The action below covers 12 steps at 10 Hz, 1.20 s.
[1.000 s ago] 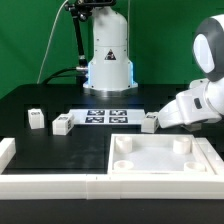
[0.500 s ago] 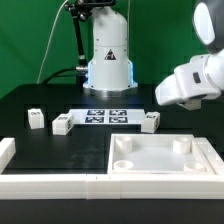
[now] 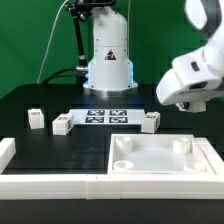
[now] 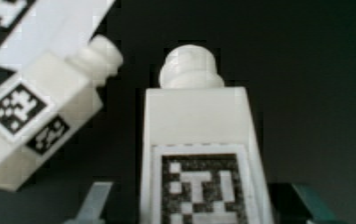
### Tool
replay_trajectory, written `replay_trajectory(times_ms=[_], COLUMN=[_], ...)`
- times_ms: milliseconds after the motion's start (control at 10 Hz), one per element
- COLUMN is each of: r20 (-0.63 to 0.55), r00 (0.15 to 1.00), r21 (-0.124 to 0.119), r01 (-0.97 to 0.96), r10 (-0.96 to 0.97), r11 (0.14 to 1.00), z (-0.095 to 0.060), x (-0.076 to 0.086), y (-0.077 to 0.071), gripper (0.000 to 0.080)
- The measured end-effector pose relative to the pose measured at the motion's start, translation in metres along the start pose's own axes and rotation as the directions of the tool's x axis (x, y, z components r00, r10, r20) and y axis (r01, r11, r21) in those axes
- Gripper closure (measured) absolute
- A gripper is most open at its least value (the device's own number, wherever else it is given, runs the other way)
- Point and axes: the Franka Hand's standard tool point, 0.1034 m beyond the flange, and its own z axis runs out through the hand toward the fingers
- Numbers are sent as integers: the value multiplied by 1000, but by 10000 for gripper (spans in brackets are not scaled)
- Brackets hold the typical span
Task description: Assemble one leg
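Observation:
In the wrist view a white leg (image 4: 196,130) with a black-and-white tag runs lengthwise between my two fingers (image 4: 97,203), its round peg end pointing away from the camera. My gripper (image 4: 201,198) is shut on it. A second leg (image 4: 47,112) lies tilted close beside it. In the exterior view my gripper (image 3: 181,101) hangs above the table at the exterior view's right, over the far edge of the white tabletop (image 3: 160,160). The held leg shows there. Three more legs (image 3: 150,122) (image 3: 64,124) (image 3: 36,119) lie on the black table.
The marker board (image 3: 105,116) lies flat in front of the robot base (image 3: 108,60). A low white wall (image 3: 50,186) runs along the front and turns up at the exterior view's left end. The tabletop has round sockets (image 3: 122,144) at its corners.
The arm has risen from table level beside the leg at the exterior view's right to well above it. That leg and the other two have stayed put.

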Motion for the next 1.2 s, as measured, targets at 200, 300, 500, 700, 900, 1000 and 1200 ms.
replay_trajectory(times_ms=[200, 300, 500, 700, 900, 1000, 1200], r20=[-165, -278, -412, -555, -652, -662, -619], r00=[986, 960, 911, 831, 758, 747, 780], r21=[5, 5, -10, -15, 22, 36, 76], r01=[28, 26, 26, 23, -21, -45, -62], r10=[-26, -24, -28, -27, 30, 58, 96], r11=[1000, 1000, 1000, 1000, 1000, 998, 995], z=[-24, -42, -32, -34, -54, -69, -86], x=[9, 18, 15, 20, 23, 27, 39], y=[20, 26, 25, 26, 50, 66, 71], gripper=[509, 509, 509, 509, 509, 509, 509])
